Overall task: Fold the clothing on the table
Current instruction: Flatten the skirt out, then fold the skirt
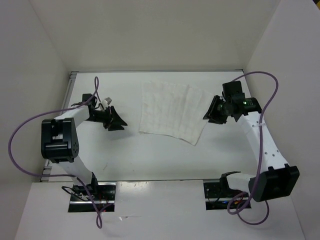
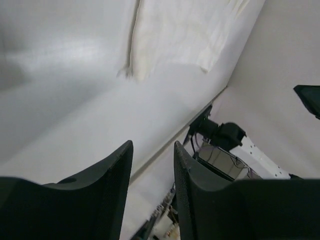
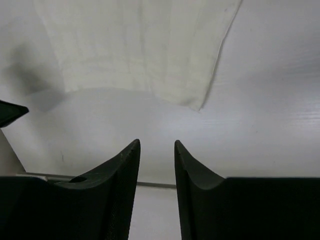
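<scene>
We find the clothing (image 1: 172, 112) lying flat on the surface (image 1: 150, 160), toward its far middle. The left pincer (image 1: 116, 121) hangs near its left edge and the right pincer (image 1: 211, 114) just beside its right edge. Both have parted jaws and hold nothing. We judge the fabric thin, light and limp (faintly see-through), so it is apt to sag and slide. Corners or edges offer the surest hold.
</scene>
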Robot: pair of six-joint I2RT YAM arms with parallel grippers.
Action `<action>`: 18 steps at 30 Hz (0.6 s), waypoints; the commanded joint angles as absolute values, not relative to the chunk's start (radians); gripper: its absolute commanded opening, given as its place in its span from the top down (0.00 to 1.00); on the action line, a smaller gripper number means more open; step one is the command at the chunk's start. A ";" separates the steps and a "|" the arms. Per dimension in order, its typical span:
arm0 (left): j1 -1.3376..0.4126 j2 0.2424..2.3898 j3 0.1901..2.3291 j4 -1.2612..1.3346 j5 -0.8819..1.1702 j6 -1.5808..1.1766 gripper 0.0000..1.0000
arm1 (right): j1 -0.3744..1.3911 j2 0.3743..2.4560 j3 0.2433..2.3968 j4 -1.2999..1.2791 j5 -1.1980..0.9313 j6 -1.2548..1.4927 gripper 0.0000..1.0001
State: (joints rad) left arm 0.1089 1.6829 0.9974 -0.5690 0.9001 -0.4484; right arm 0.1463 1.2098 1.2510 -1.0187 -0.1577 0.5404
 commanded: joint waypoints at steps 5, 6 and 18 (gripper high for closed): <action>0.035 1.876 1.299 -0.474 0.888 -0.436 0.51 | 0.144 1.408 1.266 -0.763 0.000 0.583 0.50; 0.023 1.876 1.319 -0.474 0.876 -0.419 0.49 | 0.144 1.408 1.256 -0.744 0.000 0.583 0.49; -0.100 1.977 1.250 -0.485 0.709 -0.342 0.47 | 0.144 1.468 0.985 -0.686 0.046 0.675 0.44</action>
